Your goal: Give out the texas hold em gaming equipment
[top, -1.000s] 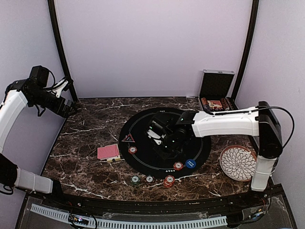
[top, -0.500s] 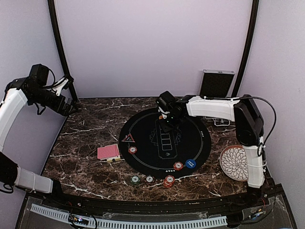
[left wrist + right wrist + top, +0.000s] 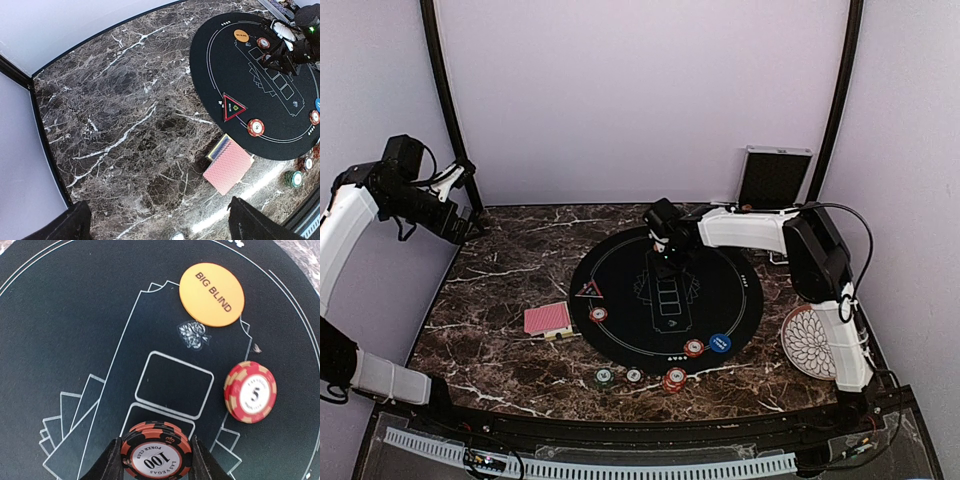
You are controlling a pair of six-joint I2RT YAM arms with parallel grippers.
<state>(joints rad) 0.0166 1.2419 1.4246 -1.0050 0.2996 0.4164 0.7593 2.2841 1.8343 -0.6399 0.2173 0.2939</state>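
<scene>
Spread out.
We saw orange button (image 3: 212, 294) flat near red 5 chip (image 3: 250, 391), 100 chip stack (image 3: 156, 455) pinched, red-backed cards (image 3: 547, 318) off mat (image 3: 720, 290).

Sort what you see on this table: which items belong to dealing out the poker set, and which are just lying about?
Job: playing cards, triangular marker, Big Blind button, blue button, poker chips, 100 chip held in right gripper.
Lying about: silver case, patterned plate.
</scene>
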